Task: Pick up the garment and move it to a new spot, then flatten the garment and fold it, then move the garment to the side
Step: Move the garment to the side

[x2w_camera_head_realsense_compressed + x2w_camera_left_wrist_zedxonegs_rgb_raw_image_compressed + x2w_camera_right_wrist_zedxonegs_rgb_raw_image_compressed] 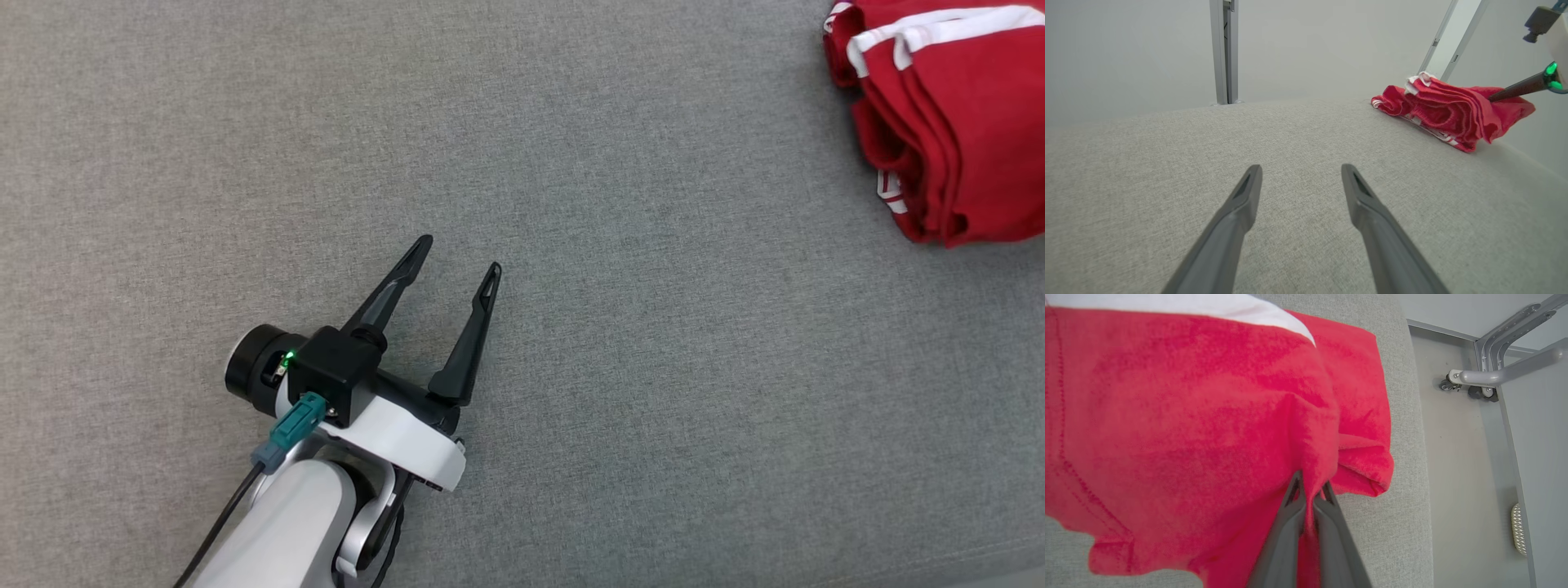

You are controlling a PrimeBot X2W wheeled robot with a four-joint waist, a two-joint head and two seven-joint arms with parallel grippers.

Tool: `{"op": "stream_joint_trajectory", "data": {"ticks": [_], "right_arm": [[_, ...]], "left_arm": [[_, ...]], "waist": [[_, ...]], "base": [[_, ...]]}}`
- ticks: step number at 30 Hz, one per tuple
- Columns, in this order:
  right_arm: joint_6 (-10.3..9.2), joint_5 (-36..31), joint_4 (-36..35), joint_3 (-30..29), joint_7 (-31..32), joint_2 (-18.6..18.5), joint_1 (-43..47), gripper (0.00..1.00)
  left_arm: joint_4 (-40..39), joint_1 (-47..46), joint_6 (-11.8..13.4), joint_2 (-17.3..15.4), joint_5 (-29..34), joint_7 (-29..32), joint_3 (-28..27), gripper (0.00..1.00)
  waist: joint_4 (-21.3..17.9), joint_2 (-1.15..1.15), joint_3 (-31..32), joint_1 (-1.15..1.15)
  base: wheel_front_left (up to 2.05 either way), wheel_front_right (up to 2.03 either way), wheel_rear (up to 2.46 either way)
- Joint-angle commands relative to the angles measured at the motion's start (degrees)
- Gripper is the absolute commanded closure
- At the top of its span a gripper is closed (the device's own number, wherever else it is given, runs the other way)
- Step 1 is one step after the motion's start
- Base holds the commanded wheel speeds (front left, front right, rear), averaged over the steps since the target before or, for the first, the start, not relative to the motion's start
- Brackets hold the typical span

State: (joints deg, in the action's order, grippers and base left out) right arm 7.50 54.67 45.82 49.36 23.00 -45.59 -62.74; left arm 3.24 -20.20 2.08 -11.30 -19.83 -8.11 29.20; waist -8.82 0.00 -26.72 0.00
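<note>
The right pincer [1311, 484] is clamped shut on a fold of the red garment [1188, 437], which lies bunched on the grey counter [1404, 416] near its edge. The left pincer [459, 257] hovers over the bare counter, fingers apart and holding nothing. From it, the garment sits well away at two o'clock.

A grey woven surface [620, 392] lay flat. Behind its far edge, a metal post [1224, 53] stood upright against a pale wall [1126, 53]. Beside the surface, a frame [1494, 371] on casters stood on the floor [1457, 465].
</note>
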Motion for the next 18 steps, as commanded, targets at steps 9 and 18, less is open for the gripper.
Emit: {"op": "stream_joint_trajectory", "data": {"ticks": [9, 18], "right_arm": [[0.0, -5.0, 6.8, -0.9, -4.1, 2.4, 0.0, 0.0], [0.0, -6.3, 2.6, -5.4, -13.7, 2.2, 2.9, 0.0]], "left_arm": [[2.0, 1.1, 0.4, 0.3, -1.6, -1.7, -0.3, 0.0], [3.1, 4.7, 2.3, -0.4, -4.0, -4.1, -3.4, 0.0]], "waist": [[0.8, 0.0, 5.0, 0.0], [2.8, 0.0, 15.0, 0.0]], "base": [[0.0, 0.0, 0.0], [0.0, 0.0, 0.0]]}}
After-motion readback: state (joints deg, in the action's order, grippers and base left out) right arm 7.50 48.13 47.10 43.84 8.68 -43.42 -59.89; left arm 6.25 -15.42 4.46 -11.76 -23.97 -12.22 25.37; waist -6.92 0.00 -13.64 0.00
